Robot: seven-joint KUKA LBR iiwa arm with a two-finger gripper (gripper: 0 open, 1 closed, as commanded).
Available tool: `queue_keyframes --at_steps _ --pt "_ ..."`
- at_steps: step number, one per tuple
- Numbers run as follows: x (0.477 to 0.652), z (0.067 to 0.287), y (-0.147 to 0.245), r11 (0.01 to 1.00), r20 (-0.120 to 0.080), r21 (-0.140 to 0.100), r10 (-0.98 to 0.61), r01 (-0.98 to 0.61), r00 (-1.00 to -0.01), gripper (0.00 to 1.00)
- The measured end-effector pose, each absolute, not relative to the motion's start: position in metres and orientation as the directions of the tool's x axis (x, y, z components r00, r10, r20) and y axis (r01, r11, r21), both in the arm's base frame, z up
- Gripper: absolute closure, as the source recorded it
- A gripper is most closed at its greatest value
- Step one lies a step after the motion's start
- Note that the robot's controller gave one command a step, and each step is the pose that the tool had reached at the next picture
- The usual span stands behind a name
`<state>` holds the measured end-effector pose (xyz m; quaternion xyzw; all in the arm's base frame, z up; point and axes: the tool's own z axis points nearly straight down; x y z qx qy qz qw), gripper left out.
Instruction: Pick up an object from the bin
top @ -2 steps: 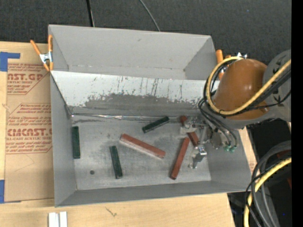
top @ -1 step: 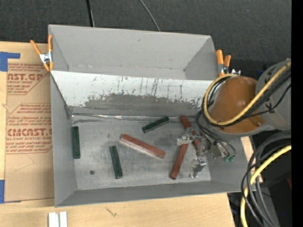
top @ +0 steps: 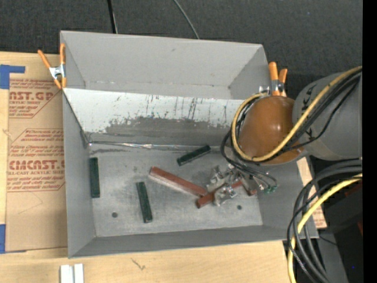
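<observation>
My gripper point(top: 222, 187) is low over the bin floor at the right, beneath the arm's wrist. A short red-brown stick point(top: 205, 201) lies slanted right under it, one end poking out to the lower left. A longer red-brown stick point(top: 177, 182) stretches from the gripper's left side toward the bin's middle. A dark green stick point(top: 193, 155) lies just above and left of the gripper, near the back wall.
Two more dark green sticks lie on the floor, one point(top: 144, 201) at the lower middle and one point(top: 93, 177) by the left wall. The arm and its cables cover the bin's right side.
</observation>
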<state>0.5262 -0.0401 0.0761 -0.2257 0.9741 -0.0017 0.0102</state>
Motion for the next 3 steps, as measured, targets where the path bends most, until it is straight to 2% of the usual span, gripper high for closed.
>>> queue_keyframes --at_steps 1,2,3 --pt "0.526 0.076 -0.04 0.898 -0.019 -0.008 -0.44 -0.44 -0.898 1.0" --pt "0.521 0.226 -0.057 0.878 -0.004 -0.002 -0.479 -0.479 -0.878 1.0" --pt "0.52 0.224 -0.056 0.878 -0.002 0.0 -0.479 -0.479 -0.878 1.0"
